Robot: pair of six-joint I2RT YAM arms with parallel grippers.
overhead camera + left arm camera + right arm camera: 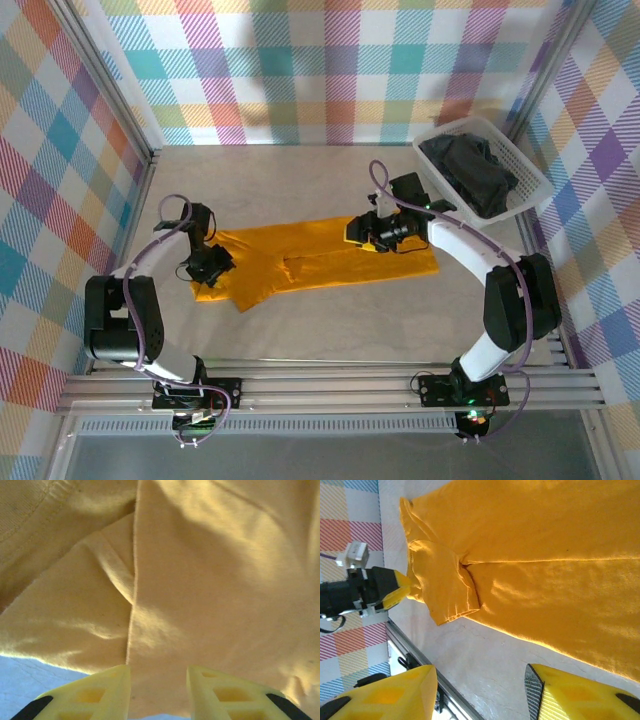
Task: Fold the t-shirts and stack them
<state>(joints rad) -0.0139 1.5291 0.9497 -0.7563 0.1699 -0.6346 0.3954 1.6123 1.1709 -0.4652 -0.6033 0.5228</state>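
The left gripper (159,672) is standing with its yellow fingers parted, nothing pinched between them. It is sitting low over the left end of the mustard-orange t-shirt (320,262), with the cloth's edge lying right under the fingertips and a sliver of bare table (330,330) showing just nearer. From its wrist view a hemmed edge is running straight away from the gap, with a small pucker beside it.

The right gripper (480,670) is also gaping wide and holding nothing. It is hovering above the right half of the same shirt, and its fingers are framing bare table just off the shirt's near long edge.

The orange shirt is lying flat as a long band across the middle of the table, running from left to right, with a short sleeve lapping out near its left end. The black t-shirt (470,172) is lying crumpled in a white lattice basket (520,160) at the table's far right corner, well apart from both grippers.
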